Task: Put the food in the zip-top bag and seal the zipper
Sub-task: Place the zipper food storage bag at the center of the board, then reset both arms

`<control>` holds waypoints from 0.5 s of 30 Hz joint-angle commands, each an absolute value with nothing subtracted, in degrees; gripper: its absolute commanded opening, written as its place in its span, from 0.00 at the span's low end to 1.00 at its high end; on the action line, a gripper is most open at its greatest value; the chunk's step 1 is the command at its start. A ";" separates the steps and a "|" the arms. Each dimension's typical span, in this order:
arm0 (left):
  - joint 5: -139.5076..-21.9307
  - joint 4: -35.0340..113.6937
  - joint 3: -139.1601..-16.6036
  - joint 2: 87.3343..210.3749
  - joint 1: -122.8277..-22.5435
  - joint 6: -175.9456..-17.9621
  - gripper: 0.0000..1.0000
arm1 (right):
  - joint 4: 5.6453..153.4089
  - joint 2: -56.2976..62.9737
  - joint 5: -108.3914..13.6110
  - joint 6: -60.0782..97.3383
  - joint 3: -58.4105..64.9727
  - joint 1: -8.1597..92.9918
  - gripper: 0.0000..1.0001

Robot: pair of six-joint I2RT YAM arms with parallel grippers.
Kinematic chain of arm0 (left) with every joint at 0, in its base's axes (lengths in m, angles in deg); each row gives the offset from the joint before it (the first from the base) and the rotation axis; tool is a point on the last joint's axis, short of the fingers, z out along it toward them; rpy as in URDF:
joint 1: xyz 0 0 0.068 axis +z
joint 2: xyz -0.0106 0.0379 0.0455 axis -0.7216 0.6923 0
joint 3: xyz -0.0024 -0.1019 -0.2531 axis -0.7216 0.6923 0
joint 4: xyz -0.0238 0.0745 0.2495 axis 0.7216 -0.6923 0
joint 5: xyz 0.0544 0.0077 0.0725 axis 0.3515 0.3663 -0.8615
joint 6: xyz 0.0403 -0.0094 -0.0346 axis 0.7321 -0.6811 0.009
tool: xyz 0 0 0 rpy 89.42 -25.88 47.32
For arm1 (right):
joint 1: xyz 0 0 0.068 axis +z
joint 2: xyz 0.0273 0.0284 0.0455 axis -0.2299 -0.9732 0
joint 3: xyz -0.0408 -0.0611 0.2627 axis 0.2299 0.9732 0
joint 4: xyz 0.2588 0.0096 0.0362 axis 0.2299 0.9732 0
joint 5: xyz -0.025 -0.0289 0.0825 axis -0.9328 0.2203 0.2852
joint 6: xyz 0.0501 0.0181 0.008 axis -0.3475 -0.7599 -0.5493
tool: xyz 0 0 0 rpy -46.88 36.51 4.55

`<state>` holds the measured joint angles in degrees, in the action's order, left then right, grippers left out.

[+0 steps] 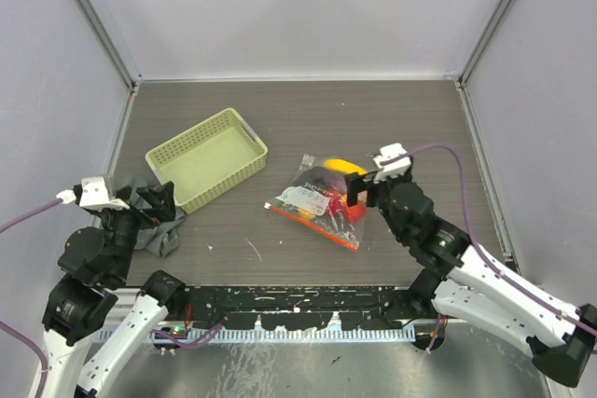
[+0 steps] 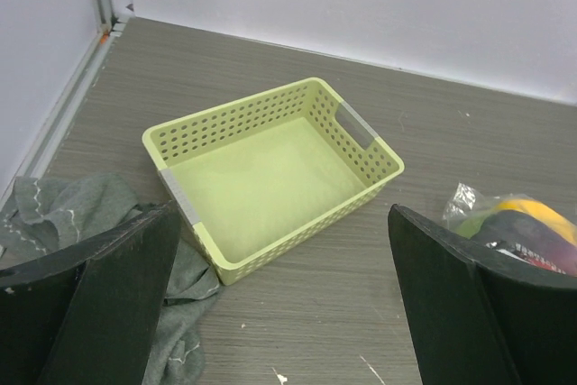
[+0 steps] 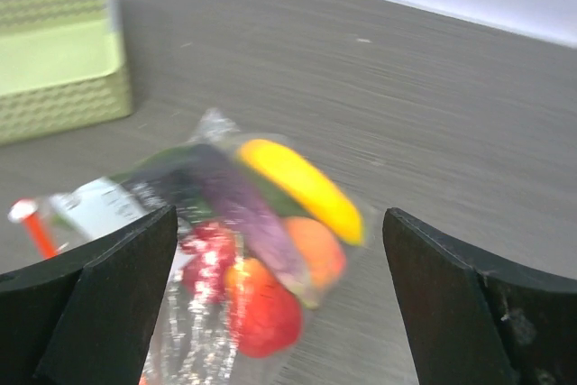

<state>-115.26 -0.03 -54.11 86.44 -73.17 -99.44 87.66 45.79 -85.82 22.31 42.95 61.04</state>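
The zip-top bag [image 1: 315, 200] lay flat on the table [image 1: 373, 118], holding a yellow banana [image 3: 302, 187] and purple, orange and red pieces. The right gripper [image 1: 358, 191] hung at the bag's right end, jaws spread wide with nothing between them. The left gripper [image 2: 279, 313], jaws also spread, hovered over the grey cloth [image 2: 54, 214] beside the mesh basket [image 2: 230, 114], well apart from the bag.

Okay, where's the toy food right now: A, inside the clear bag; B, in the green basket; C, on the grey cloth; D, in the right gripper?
A: the banana and other pieces lie inside the bag, and the basket holds nothing.
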 commanded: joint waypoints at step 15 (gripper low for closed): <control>-120.86 5.28 -49.47 82.15 -72.91 -100.56 0.98 | 97.57 72.25 -114.26 2.43 49.64 60.87 1.00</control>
<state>-119.70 1.06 -49.35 81.68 -73.17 -100.01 98.35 70.53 -111.35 5.15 48.55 60.80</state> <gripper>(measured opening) 0.983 0.996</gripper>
